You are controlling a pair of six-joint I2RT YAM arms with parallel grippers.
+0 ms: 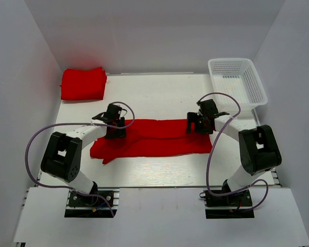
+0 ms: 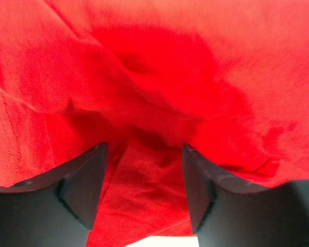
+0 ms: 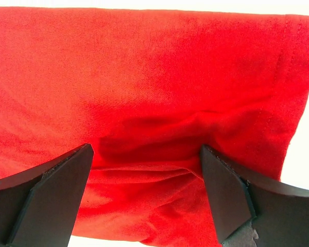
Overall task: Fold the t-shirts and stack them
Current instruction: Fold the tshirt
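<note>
A long red t-shirt [image 1: 159, 138] lies folded lengthwise across the middle of the table. A second red t-shirt [image 1: 83, 83] sits folded at the back left. My left gripper [image 1: 115, 126] is low over the long shirt's left end. In the left wrist view its jaws [image 2: 144, 150] stand apart, with rumpled red cloth [image 2: 159, 87] lying loose between and beyond the fingers [image 2: 85, 185]. My right gripper [image 1: 200, 123] is over the shirt's right end, open [image 3: 146, 152], with a soft fold of fabric [image 3: 144, 170] between its fingers [image 3: 224, 195] and the hem [image 3: 286, 77] to the right.
A white mesh basket [image 1: 252, 85] stands at the back right corner. White walls close in the table on the left, back and right. Each arm's purple cable [image 1: 36, 139] loops beside it. Bare table [image 1: 154, 98] shows behind the shirt.
</note>
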